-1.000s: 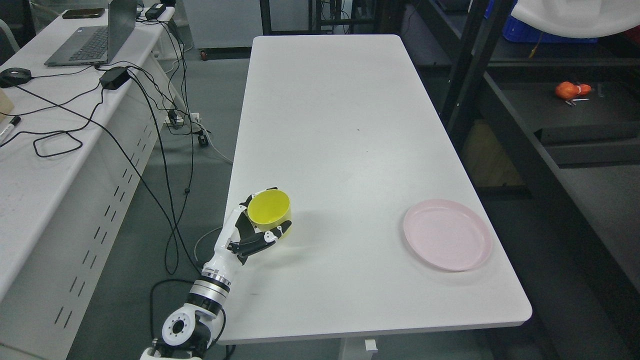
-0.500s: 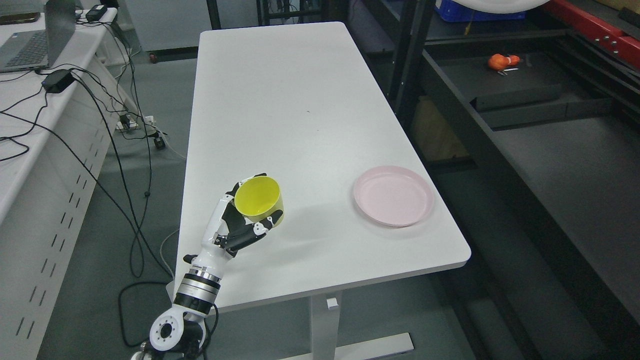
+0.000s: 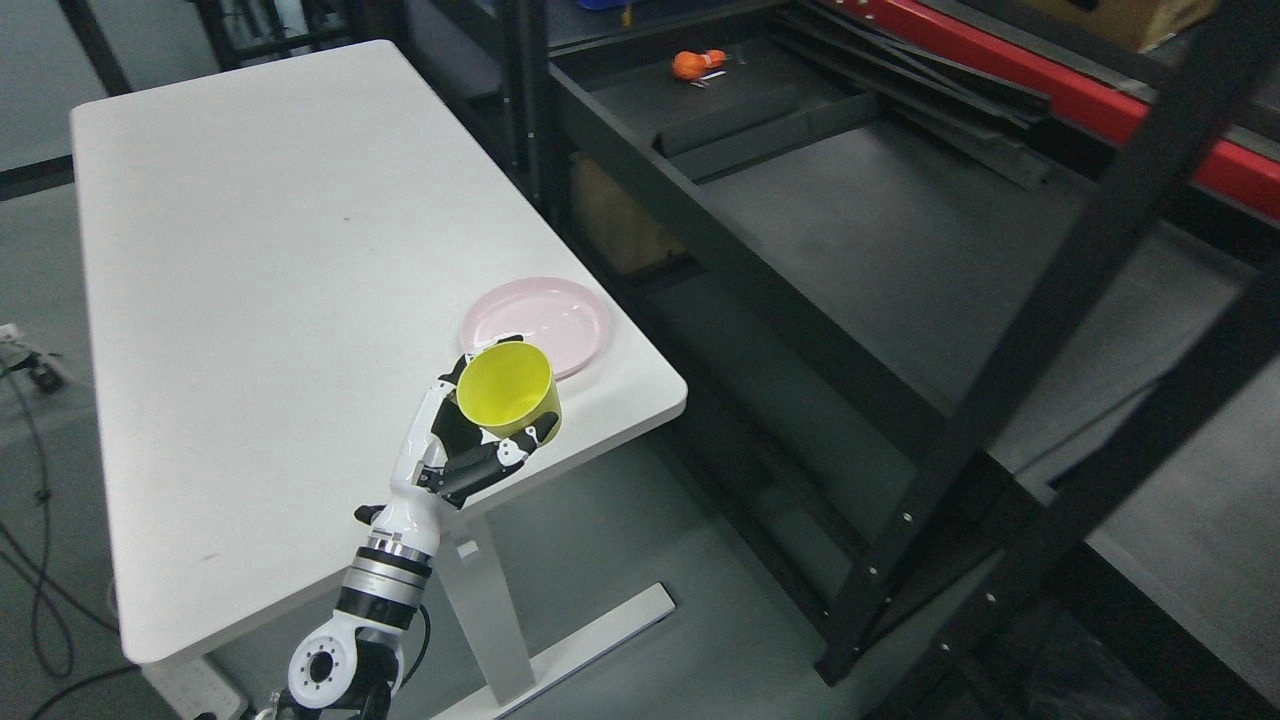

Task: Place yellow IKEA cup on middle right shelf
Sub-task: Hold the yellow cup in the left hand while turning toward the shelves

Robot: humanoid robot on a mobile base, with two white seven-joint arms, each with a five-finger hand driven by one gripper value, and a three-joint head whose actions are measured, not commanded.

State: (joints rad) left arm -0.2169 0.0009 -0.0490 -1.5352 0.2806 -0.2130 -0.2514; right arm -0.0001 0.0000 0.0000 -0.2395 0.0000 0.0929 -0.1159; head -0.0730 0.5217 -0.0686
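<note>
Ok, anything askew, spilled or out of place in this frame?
Nothing spilled or damaged. The yellow plastic cup is tilted, its mouth facing the camera, but the left hand grips it and it looks empty. The round pink plate sits flat near the white table corner. A small orange object lies on the dark shelf.

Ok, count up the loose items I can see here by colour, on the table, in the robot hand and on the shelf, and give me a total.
Yellow: 1, the yellow cup, held in the left robot hand.
Pink: 1, the pink plate on the white table.
Orange: 1, an orange object on the dark shelf; what it is I cannot tell.
Total: 3, plus some black strips on the dark shelf.
</note>
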